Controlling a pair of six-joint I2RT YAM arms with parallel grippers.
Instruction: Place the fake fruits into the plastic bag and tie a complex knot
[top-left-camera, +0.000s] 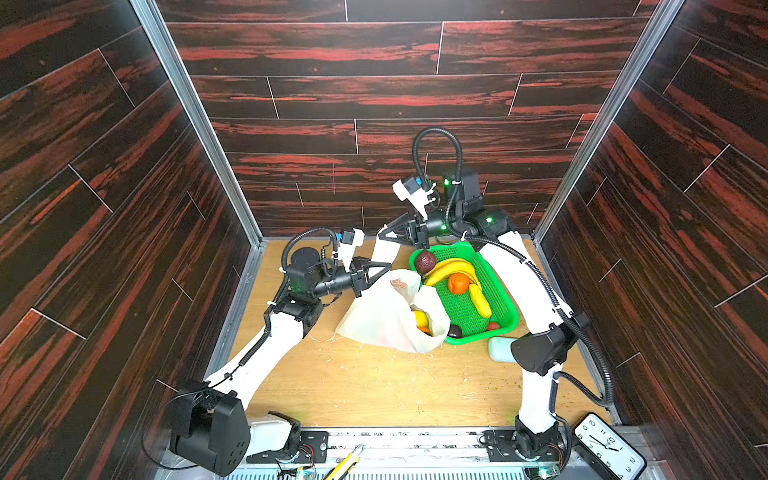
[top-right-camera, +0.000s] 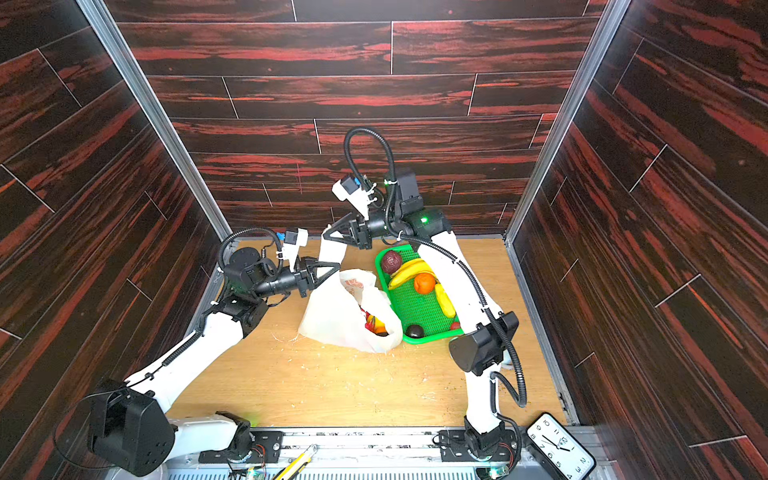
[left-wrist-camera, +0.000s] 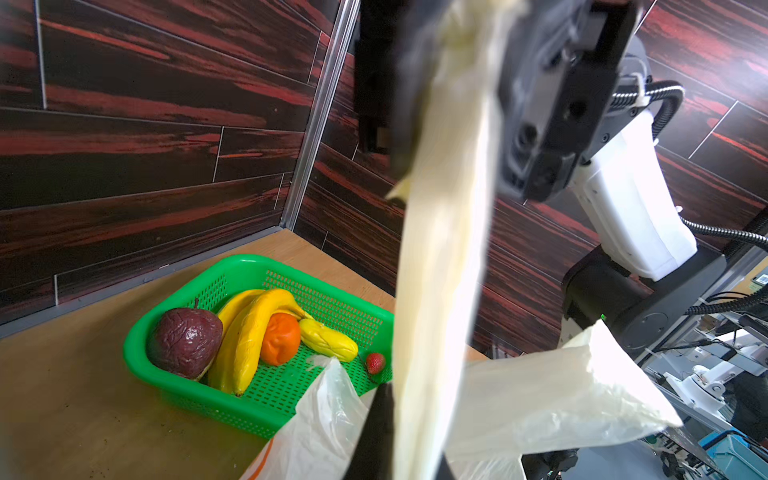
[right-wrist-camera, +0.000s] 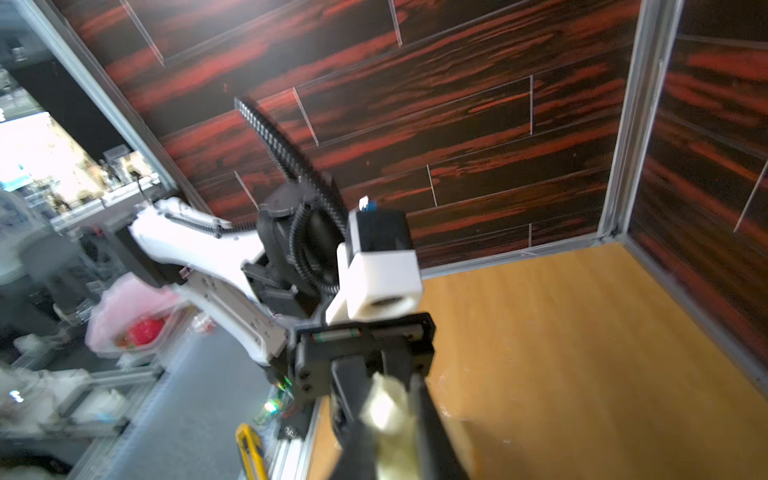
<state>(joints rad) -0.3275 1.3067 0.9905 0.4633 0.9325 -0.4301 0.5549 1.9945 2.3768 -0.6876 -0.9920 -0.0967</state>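
Left wrist view: the cream-white plastic bag (left-wrist-camera: 328, 419) sits on the surface (left-wrist-camera: 83, 395) beside the green mesh basket (left-wrist-camera: 208, 405) of glossy fake fruits (left-wrist-camera: 249, 332); left jaws and right jaws clench its strap handle (left-wrist-camera: 444, 249) taut, for knotting, I judge.

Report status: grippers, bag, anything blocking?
Left gripper shut on plastic bag strap; right gripper shut on it higher up. Bag mouth open, some fake fruits inside. Bananas, orange, others in green basket. Nothing blocking.

The plastic bag (top-left-camera: 374, 320) sits just left of the basket (top-left-camera: 465, 311), fake fruits (top-left-camera: 458, 283) in both.
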